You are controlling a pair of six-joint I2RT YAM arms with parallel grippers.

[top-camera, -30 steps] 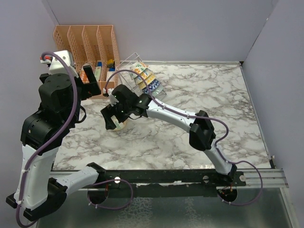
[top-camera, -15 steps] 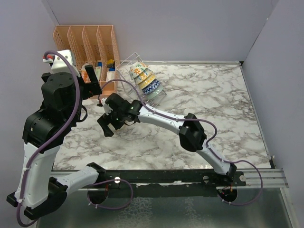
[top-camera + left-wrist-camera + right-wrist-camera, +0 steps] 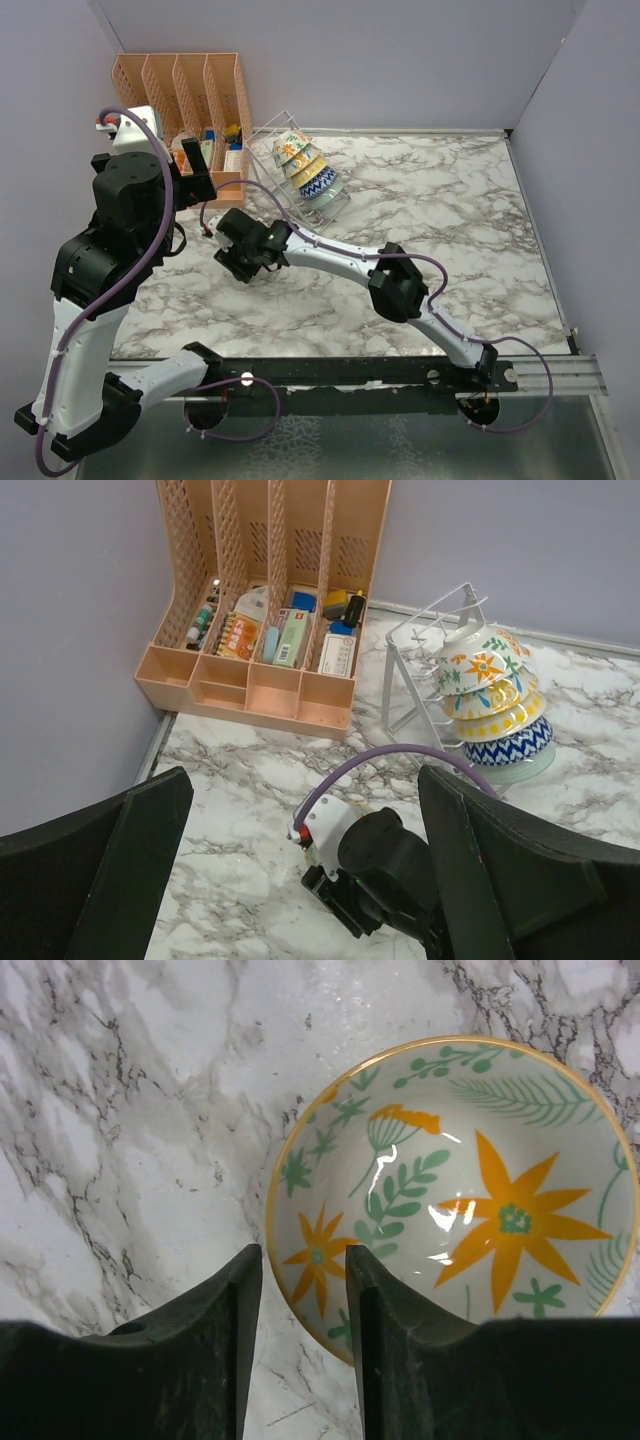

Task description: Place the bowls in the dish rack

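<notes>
Fingers (image 3: 200,1360) of the right gripper (image 3: 303,1260) are straddling the near-left rim of the bowl (image 3: 470,1190), one reaching inside it and one staying outside over the table (image 3: 120,1110). They are standing close together with the rim between them; whether they are pressing on it I cannot tell. The bowl, cream with orange flowers and green leaves, is sitting upright on the marble, mouth up. From above, the right gripper (image 3: 243,265) is pointing down at the left part of the table, well short of the rack (image 3: 268,140). Several racked bowls (image 3: 495,705) are leaning on edge in the rack (image 3: 420,645), nested together. The left gripper (image 3: 300,780) is hovering high, its jaws spread wide and holding nothing, near the orange organizer (image 3: 270,580).
</notes>
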